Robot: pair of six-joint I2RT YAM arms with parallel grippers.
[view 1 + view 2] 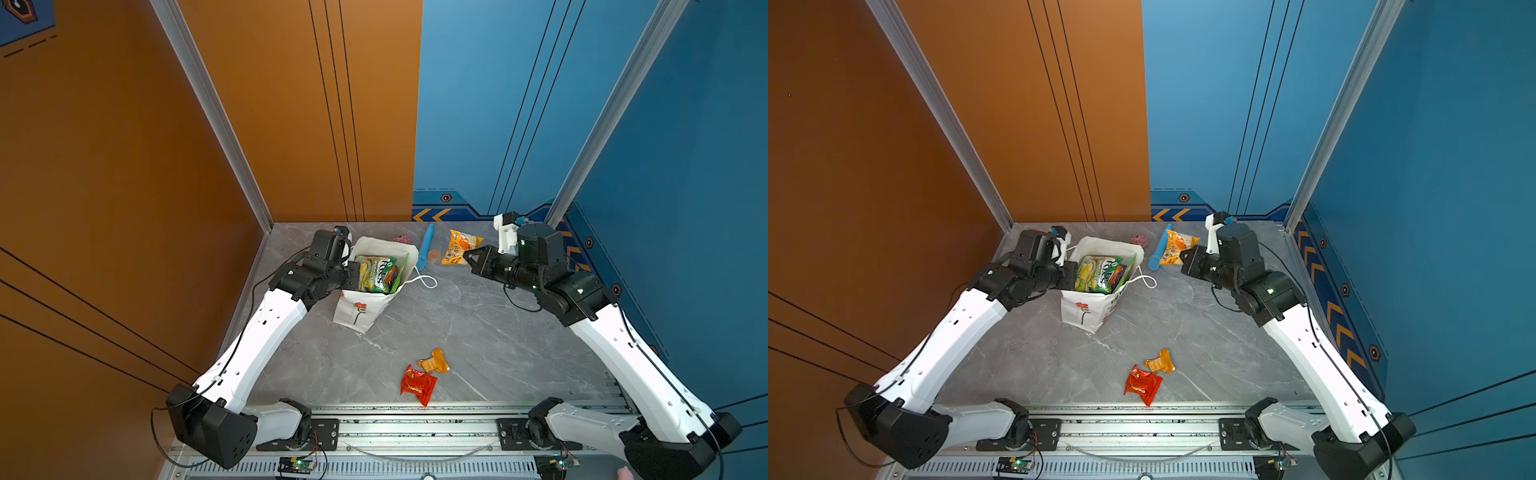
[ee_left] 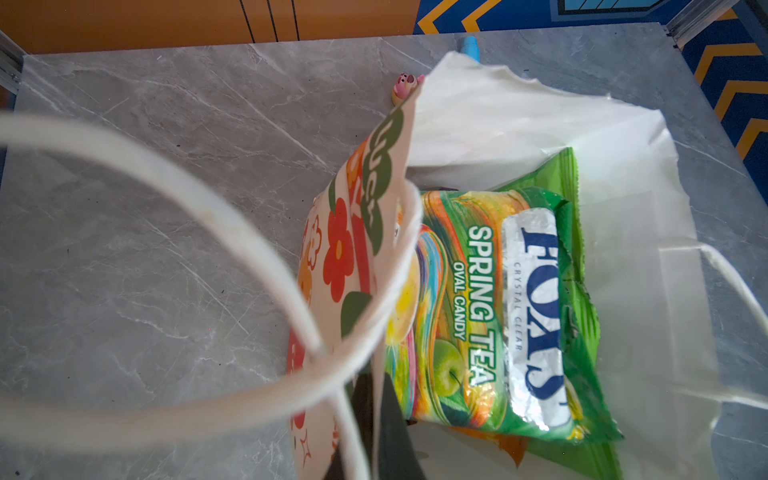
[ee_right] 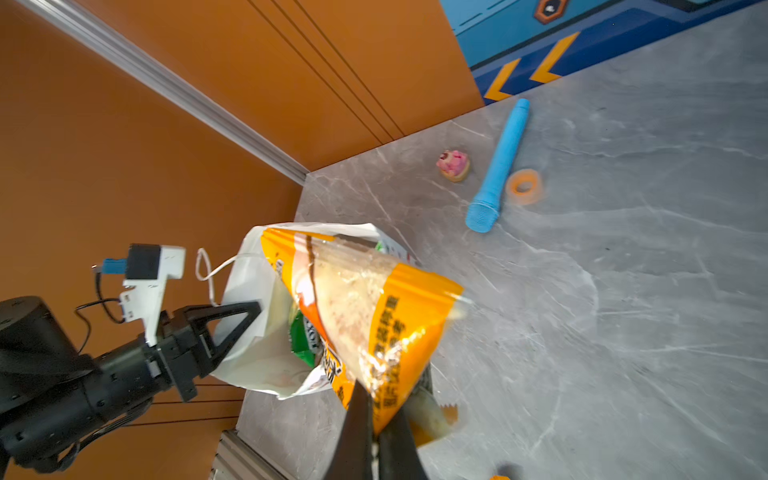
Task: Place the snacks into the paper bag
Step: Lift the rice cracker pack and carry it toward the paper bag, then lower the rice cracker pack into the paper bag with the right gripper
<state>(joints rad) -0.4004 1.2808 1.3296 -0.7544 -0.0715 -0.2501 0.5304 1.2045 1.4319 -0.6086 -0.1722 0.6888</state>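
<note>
Step in hand: transfer of one snack to the bag. I had the left gripper (image 1: 352, 274) pressed together on the left wall of the paper bag (image 1: 355, 309), which stood upright left of centre on the table with its mouth held open. The right gripper (image 3: 374, 401) pinched the orange snack packet (image 3: 374, 316) by one edge, lifted clear of the table to the right of the bag. In my judgement, the next move called for carrying the packet over the mouth before release. The green packet (image 2: 498, 311) on top inside read "FOX'S CRYSTAL CLEAR, SPRING TEA OVAL CANDY". The orange packet's print was not legible. A red packet (image 1: 417, 384) and a small orange packet (image 1: 434, 362) lay near the front edge of the table, not yet bagged.
</note>
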